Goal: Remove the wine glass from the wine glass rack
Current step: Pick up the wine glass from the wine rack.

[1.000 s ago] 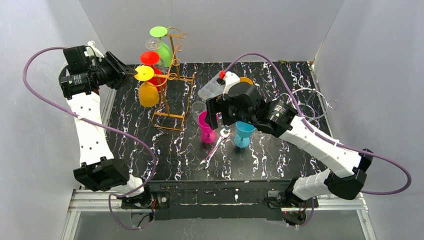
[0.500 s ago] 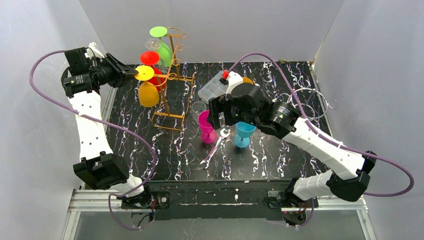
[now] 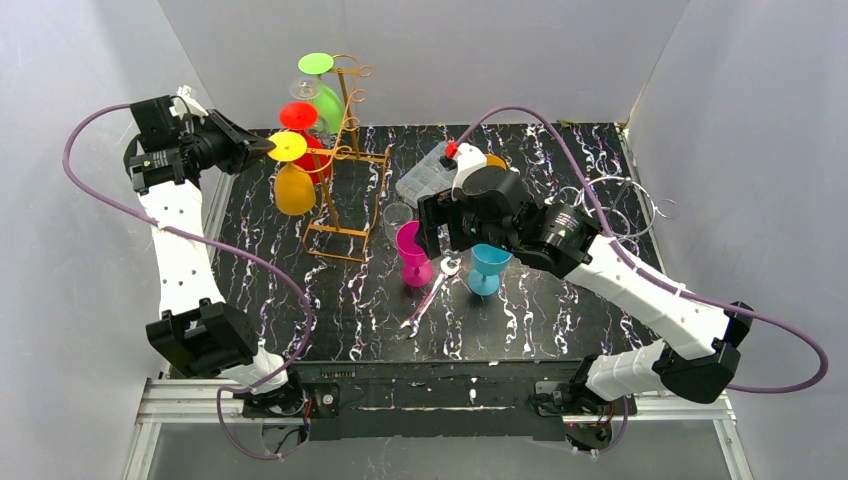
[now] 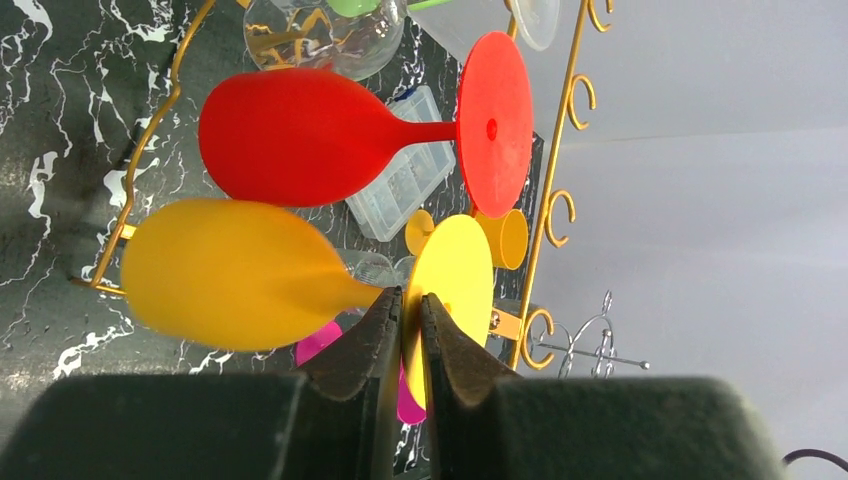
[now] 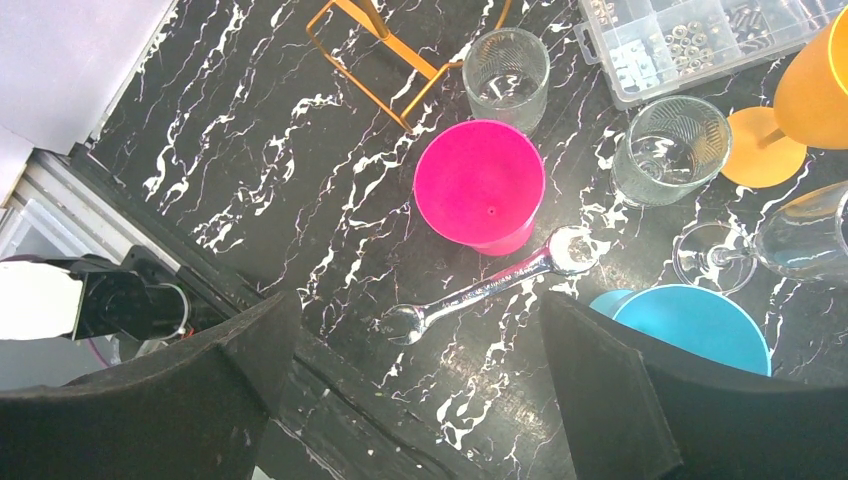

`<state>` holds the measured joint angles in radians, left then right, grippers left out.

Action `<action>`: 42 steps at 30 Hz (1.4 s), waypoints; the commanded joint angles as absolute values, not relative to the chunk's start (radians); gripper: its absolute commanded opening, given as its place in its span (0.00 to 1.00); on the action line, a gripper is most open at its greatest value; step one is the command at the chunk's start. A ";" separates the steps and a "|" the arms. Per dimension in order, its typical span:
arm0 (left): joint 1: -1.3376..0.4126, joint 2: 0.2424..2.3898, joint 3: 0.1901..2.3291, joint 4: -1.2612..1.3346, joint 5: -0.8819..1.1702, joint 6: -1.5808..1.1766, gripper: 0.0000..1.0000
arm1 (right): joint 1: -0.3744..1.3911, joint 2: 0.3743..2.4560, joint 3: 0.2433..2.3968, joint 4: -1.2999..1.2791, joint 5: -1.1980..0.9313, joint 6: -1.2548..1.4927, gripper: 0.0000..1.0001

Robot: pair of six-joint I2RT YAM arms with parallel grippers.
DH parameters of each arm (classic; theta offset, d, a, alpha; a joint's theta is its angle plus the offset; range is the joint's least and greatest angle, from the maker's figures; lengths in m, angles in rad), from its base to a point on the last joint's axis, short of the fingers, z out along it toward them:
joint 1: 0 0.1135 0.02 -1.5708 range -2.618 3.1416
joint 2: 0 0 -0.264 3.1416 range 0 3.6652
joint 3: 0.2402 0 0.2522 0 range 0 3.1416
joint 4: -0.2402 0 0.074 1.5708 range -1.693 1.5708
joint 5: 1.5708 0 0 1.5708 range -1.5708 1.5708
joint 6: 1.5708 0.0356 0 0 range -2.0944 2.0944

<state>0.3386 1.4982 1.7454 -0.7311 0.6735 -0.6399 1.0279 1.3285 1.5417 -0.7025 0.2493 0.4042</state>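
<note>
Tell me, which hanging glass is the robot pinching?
The yellow glass: the left gripper pinches its round foot. The red glass and green glass hang untouched.

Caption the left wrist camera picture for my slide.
Left pincer clamps the foot of the yellow wine glass hanging beside the red glass on the gold rack.

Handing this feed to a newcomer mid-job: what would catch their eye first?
The bright glasses hanging on the gold wine glass rack, back left. The left hand pinches the yellow wine glass by its foot; the right hand hangs open over a pink wine glass and wrench.
</note>
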 commanded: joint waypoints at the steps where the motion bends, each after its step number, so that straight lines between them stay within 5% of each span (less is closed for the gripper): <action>1: 0.352 1.469 1.752 -0.719 0.694 -0.645 0.07 | 1.025 1.303 1.542 -0.668 0.273 0.403 0.98; 6: 0.361 1.459 1.763 -0.716 0.709 -0.660 0.00 | 1.024 1.302 1.539 -0.667 0.273 0.405 0.98; 35: 0.447 1.404 1.582 -0.400 0.827 -0.910 0.00 | 1.021 1.301 1.529 -0.675 0.280 0.405 0.98; 42: 0.486 1.357 1.631 -0.506 0.762 -0.871 0.00 | 1.022 1.295 1.541 -0.682 0.278 0.402 0.98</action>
